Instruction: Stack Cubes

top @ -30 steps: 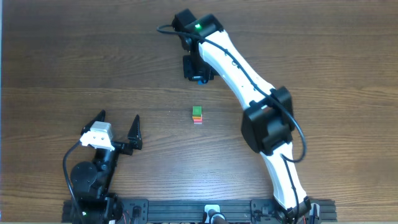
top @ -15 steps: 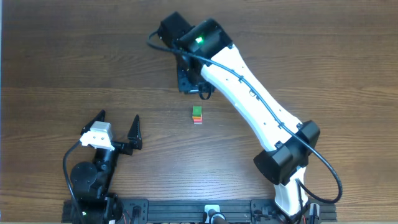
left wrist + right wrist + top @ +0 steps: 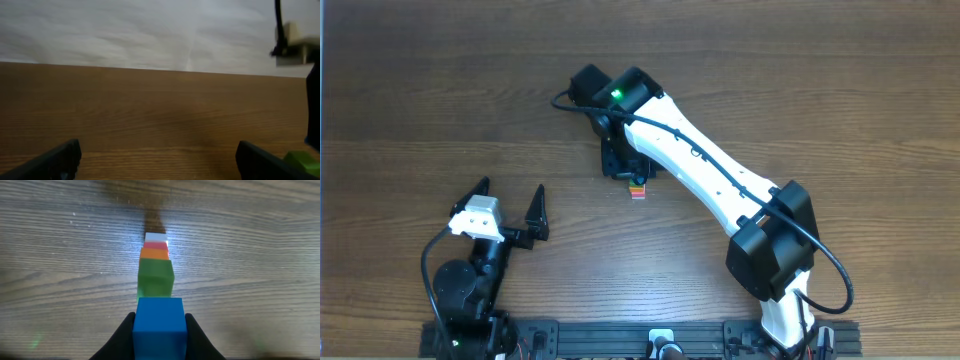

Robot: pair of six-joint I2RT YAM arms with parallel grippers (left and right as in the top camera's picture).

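Where the arms' bases stand, at the near edge of the tabletop, the left arm is folded close to its base. The left gripper sits high over the wood with its two fingers spread wide. Past one of these fingers, in the left wrist view, a corner of the green cube shows farther along the tabletop.

Farther out, near the middle of the tabletop, stands the stack. The right arm reaches over to it from its own side, and the right gripper hangs above the stack.

In the right wrist view this gripper is closed on the blue cube, with one finger pressed on each side of it. Just under the blue cube is the green cube, which is the top of the stack. Below the green one come the orange cube, then the red cube, and last the white cube, which rests on the tabletop. The blue cube is nearly in line with the stack. Whether it touches the green cube, I cannot tell.
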